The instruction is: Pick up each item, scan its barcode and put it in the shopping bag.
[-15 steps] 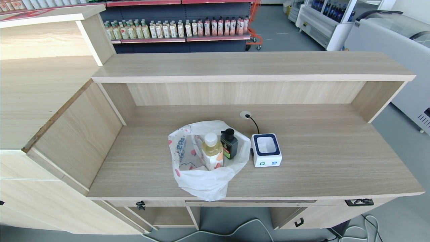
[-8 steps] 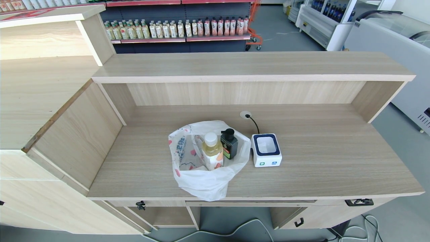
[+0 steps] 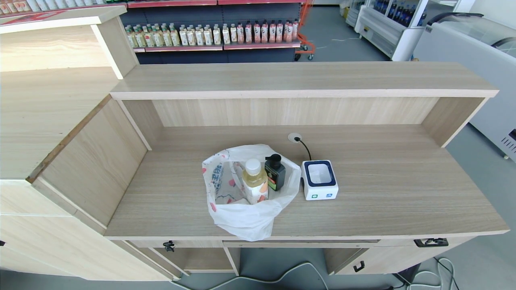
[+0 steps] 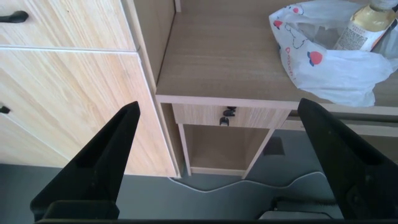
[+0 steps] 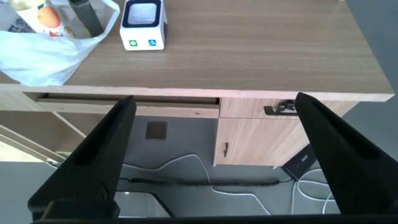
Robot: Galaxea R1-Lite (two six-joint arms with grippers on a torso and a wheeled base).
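Two bottles, a pale-capped juice bottle [image 3: 254,179] and a dark bottle [image 3: 275,173], stand upright in the white shopping bag [image 3: 242,221] on the wooden counter [image 3: 383,193], just beside the scanner [image 3: 319,179]. The left gripper [image 4: 219,104] and right gripper [image 5: 214,98] hang released, fingers spread, in front of the counter's front edge. Stocked shelves [image 3: 209,34] and freezers [image 3: 463,40] stand behind the counter.

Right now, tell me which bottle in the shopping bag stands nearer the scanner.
The dark bottle with the black top, next to the white scanner. The yellow drink bottle with the white cap stands on its far side.
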